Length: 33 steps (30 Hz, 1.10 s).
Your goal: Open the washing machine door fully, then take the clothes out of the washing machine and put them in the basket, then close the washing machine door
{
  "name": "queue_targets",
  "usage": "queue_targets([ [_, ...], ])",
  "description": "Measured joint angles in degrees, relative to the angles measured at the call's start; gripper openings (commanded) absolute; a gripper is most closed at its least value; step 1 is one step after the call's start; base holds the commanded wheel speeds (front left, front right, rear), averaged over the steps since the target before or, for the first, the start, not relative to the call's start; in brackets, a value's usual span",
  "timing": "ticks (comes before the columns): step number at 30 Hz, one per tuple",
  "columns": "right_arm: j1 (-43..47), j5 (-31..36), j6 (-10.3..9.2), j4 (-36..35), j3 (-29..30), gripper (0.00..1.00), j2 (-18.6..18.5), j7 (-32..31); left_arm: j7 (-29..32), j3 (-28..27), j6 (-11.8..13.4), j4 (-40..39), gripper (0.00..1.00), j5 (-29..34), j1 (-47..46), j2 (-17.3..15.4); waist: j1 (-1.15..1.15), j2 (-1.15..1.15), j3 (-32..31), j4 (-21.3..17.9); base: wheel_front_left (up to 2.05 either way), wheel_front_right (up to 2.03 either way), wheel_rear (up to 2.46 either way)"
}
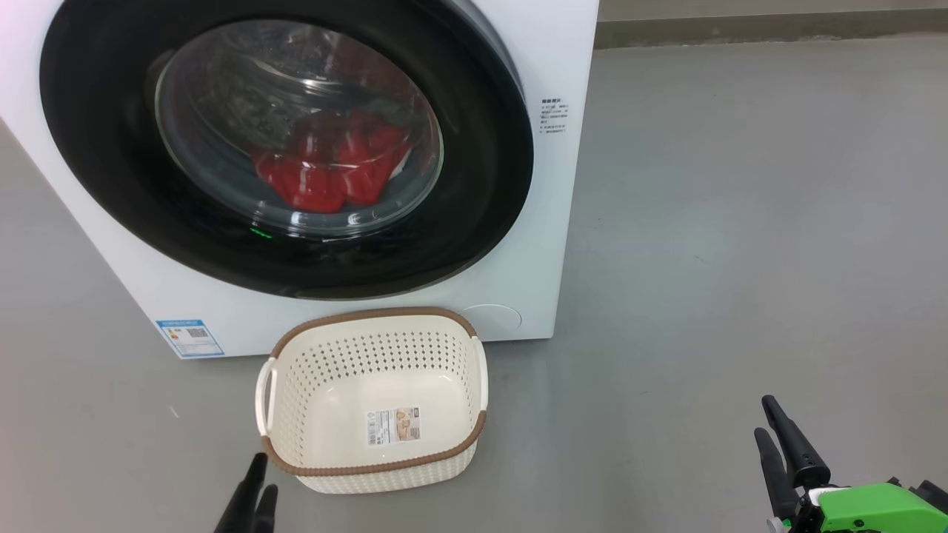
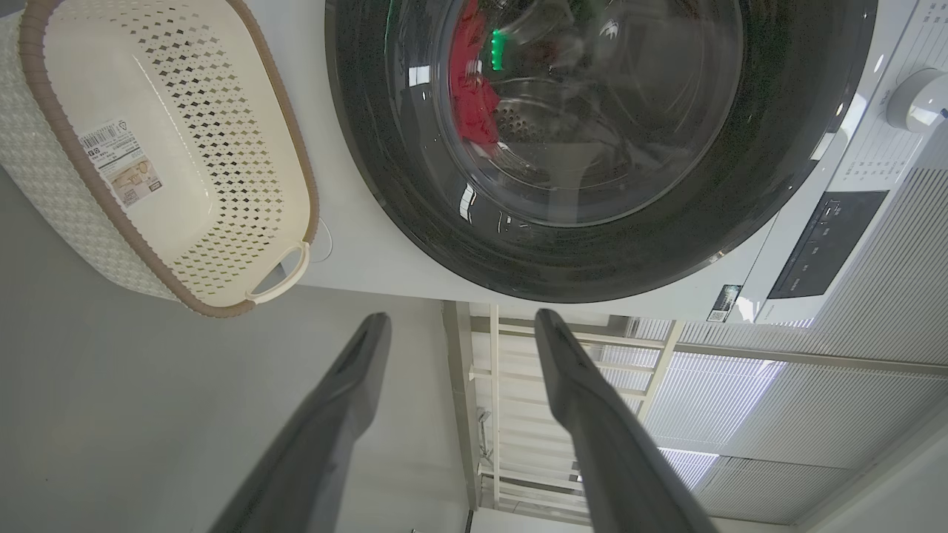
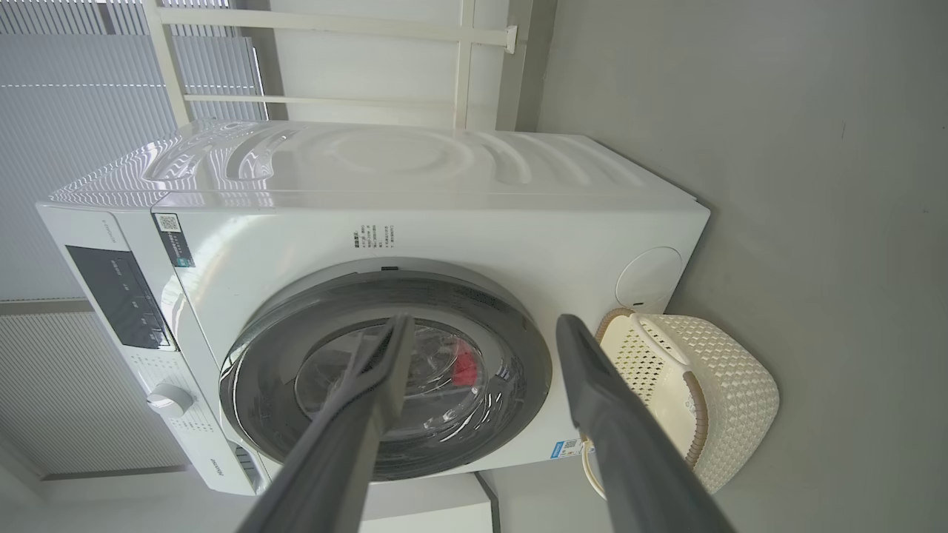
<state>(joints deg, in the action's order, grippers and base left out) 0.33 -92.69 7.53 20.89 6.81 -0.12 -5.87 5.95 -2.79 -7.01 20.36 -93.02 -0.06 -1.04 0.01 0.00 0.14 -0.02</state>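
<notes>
One washing machine point(image 1: 552, 222) far left, one round washing machine door point(image 1: 96, 148), one bundle of red clothes point(image 1: 326, 166) behind its glass, one basket point(image 1: 385, 481) nearer, one paper label point(image 1: 392, 427) inside it, one blue sticker point(image 1: 189, 337), two grippers, left gripper point(image 1: 264, 477), right gripper point(image 1: 766, 418)

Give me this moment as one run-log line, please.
washing machine door shut | clothes inside | basket empty, on floor | left end effector open, holding nothing | right end effector open, holding nothing

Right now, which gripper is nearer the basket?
Left. The left gripper sits just beside the basket, at its near left corner; the right gripper hangs far off to its right.
</notes>
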Motion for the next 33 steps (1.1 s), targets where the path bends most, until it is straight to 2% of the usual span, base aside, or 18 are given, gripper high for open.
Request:
queue_targets([
  [9,-0.3,0.9,0.00,-0.7,-1.1,1.00,-0.2,1.7,-1.7,2.4,0.0,-0.1,1.00,0.4,-0.5,-0.1,0.00,0.00,0.1,0.0,0.00,0.00,0.00],
  [17,-0.8,4.8,0.00,-1.0,-2.2,1.00,-0.5,3.0,-3.0,3.0,0.0,-0.3,1.00,5.4,-1.7,-0.2,0.00,0.00,0.2,-0.1,0.00,0.00,0.00],
  [25,-0.9,11.9,0.00,-1.2,-2.3,1.00,-0.5,4.4,-4.2,3.9,0.2,-1.1,1.00,12.1,-2.7,-0.2,0.00,0.00,0.2,-0.2,0.00,0.00,0.00],
  [33,-2.3,19.9,0.00,-1.7,-2.1,1.00,-0.5,5.5,-5.6,5.2,1.5,-1.4,1.00,19.1,-3.4,-0.2,0.00,0.00,0.3,-0.4,0.00,0.00,0.00],
])
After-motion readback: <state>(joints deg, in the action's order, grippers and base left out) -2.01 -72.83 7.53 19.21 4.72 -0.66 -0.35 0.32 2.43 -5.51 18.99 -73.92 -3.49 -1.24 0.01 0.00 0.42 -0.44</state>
